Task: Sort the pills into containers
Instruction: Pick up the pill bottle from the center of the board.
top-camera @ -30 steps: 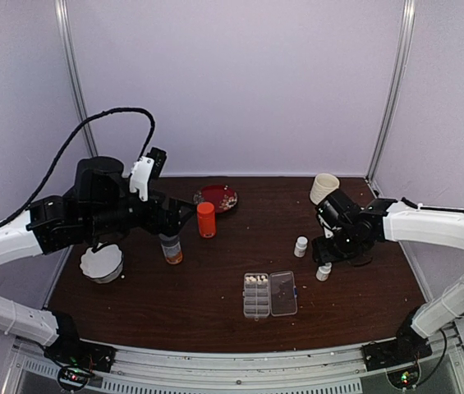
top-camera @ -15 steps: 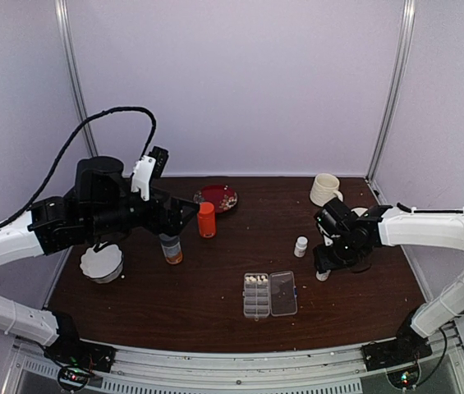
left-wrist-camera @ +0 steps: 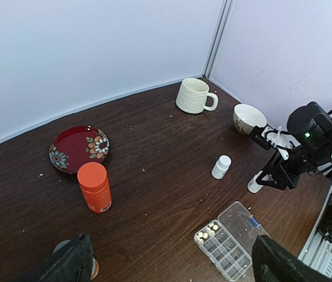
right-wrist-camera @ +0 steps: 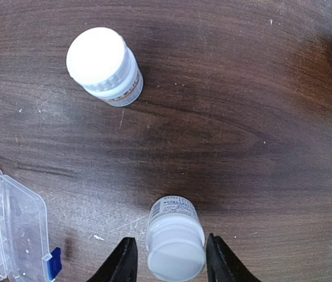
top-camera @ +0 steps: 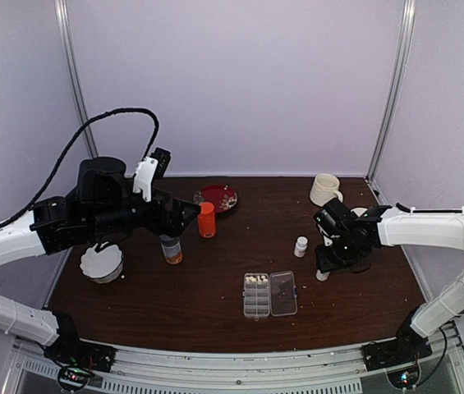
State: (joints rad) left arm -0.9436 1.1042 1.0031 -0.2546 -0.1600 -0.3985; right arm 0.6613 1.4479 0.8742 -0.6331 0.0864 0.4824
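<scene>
A dark wooden table is enclosed by plain pale walls, joined by what seem metal corner posts.

Pills at far end of organiser box, small bottle behind-right, plate behind-left.

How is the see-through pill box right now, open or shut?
Open. The clear lid lies flat on the table beside the pill box, and the pills in its end compartments are uncovered.
</scene>
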